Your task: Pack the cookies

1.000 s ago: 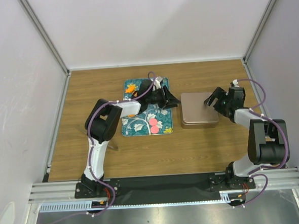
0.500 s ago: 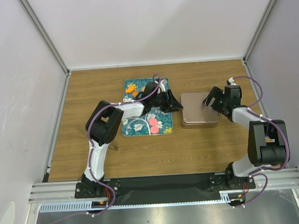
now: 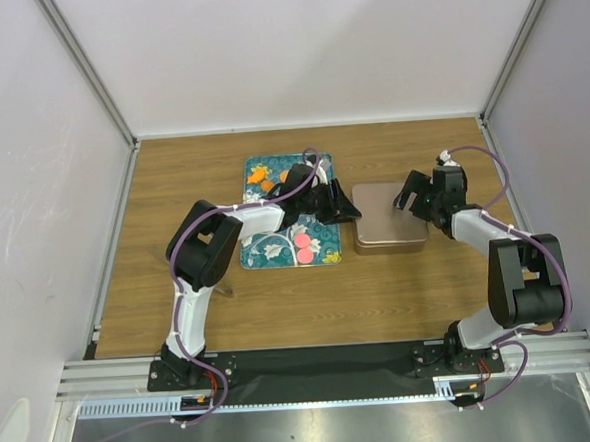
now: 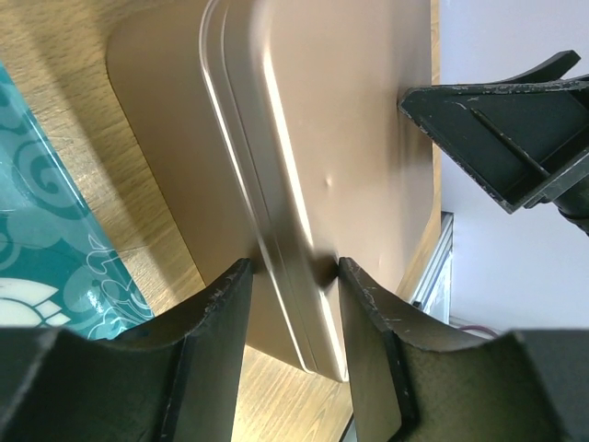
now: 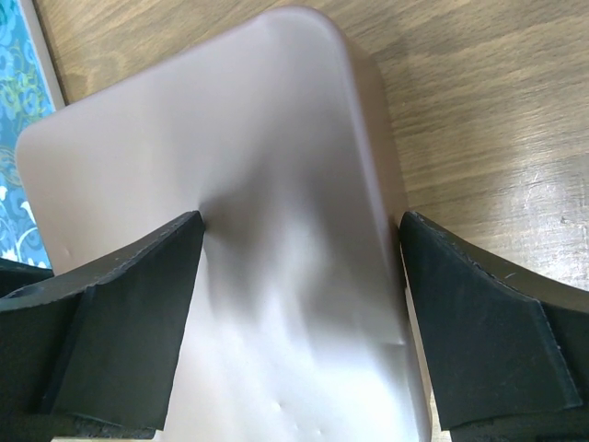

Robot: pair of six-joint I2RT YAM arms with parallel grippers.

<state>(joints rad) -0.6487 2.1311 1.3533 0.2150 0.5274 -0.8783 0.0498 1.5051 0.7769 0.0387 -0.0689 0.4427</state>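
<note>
Noting from the left: the teal floral tray (image 3: pixel 260 253) lies on the bench (image 3: pixel 222 316). The cookies (image 3: pixel 302 242) seen plainly are two pink discs, touching each other near the tray's near edge. An orange one by the far edge is hard to tell from the leaf print. They are judged light, stiff and thin. As they lie flat, little edge is offered, so a pinch across the diameter is judged best, and sliding on the glossy tray is to be expected. None is held and none is packed. Just right of the tray, the left jaws are drawn in to a narrow gap on the left lid rim of the tin (image 3: pixel 391 230), with a pad (image 4: pixel 221 313) against each side. The tin is closed. Its thin, smooth metal bears small dents and is judged slippery and easily bent, so the lid rim is the place to be taken. The right jaws are spread wide at the tin's far right part, one finger (image 5: pixel 129 313) over the lid and the other at its edge, with nothing held. Against the picture a second ago, the left jaws have moved only slightly beside the tin and the right jaws only slightly over the lid. The pink discs are unmoved.
</note>
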